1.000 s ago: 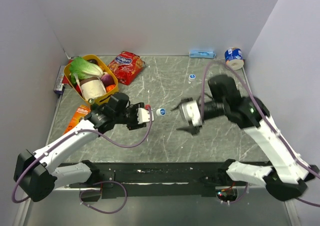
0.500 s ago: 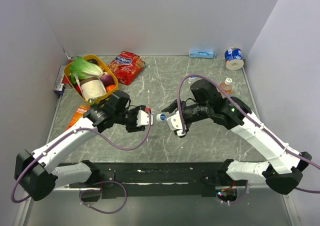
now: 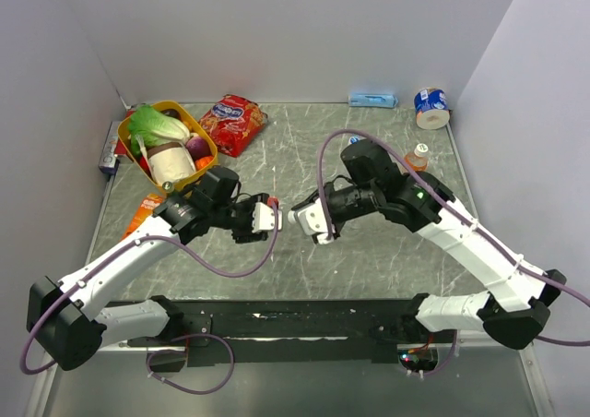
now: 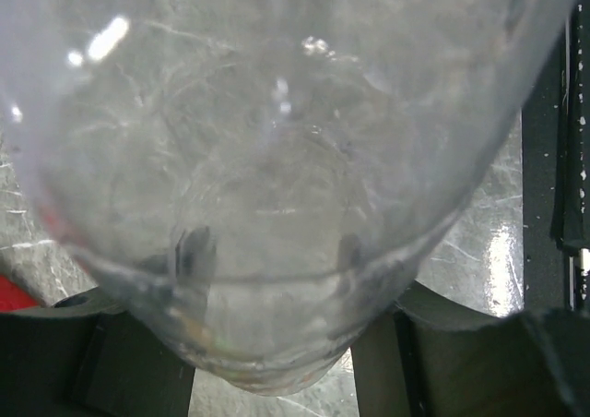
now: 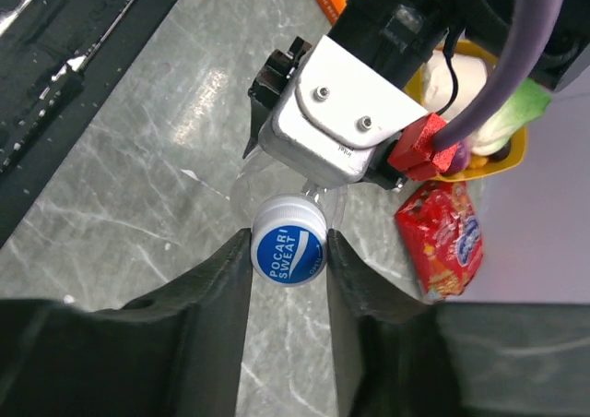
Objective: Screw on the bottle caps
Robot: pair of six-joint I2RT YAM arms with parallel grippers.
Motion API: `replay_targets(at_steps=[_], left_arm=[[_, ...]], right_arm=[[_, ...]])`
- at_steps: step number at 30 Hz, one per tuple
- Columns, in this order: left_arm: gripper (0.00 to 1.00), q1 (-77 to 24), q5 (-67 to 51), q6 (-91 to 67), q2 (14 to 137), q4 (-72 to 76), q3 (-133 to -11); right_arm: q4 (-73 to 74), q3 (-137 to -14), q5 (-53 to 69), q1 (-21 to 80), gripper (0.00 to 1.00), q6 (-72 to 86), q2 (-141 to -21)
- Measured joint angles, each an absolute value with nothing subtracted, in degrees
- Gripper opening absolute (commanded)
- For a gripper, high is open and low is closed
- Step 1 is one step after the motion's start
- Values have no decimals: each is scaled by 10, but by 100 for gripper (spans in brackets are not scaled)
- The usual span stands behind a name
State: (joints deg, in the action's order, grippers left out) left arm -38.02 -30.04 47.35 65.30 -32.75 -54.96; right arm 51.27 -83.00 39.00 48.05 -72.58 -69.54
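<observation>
Left pincer (image 3: pixel 265 216) tight around clear bottle (image 4: pixel 277 205), right pincer (image 5: pixel 288 244) snug on blue cap (image 5: pixel 289 256), basket (image 3: pixel 203 137) nearby.

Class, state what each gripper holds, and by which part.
Left gripper holds the clear bottle around its body; right gripper pinches the blue cap by its sides.
</observation>
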Motion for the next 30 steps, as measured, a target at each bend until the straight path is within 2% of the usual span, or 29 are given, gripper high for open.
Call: replay_targets(at_steps=[2,3,4,9,13,16,19,22,23,25,26,28,30], left_arm=[[1,-380,-296,470,653,-325,-550],[1,-381,-291,467,653,-323,-549],[1,-382,-282,456,652,-313,-547],[1,-401,-149,359,625,-189,-492],[1,-425,17,280,615,-88,-453],[1,-443,102,261,632,-60,-447],[1,-455,138,258,644,-49,-441],[1,-456,151,257,644,-44,-430],[1,-456,152,255,643,-39,-426],[1,-457,149,243,636,-33,-423],[1,-458,147,238,631,-27,-423],[1,-458,134,217,619,-18,-424],[1,-455,116,200,609,-16,-424]], right_arm=[[512,-838,388,481,15,-712,-703],[512,-844,383,481,2,-692,-708],[506,-852,377,482,0,-666,-715],[495,-929,305,470,0,-454,-784],[488,-1029,306,417,0,-221,-877],[460,-1027,338,356,0,-41,-912],[460,-1022,357,319,3,53,-942],[455,-1023,374,311,23,93,-962],[453,-1025,378,311,40,96,-964],[445,-1030,389,311,52,100,-964],[439,-1032,395,311,62,102,-964],[420,-1032,411,313,67,99,-962],[409,-1030,421,315,67,100,-960]])
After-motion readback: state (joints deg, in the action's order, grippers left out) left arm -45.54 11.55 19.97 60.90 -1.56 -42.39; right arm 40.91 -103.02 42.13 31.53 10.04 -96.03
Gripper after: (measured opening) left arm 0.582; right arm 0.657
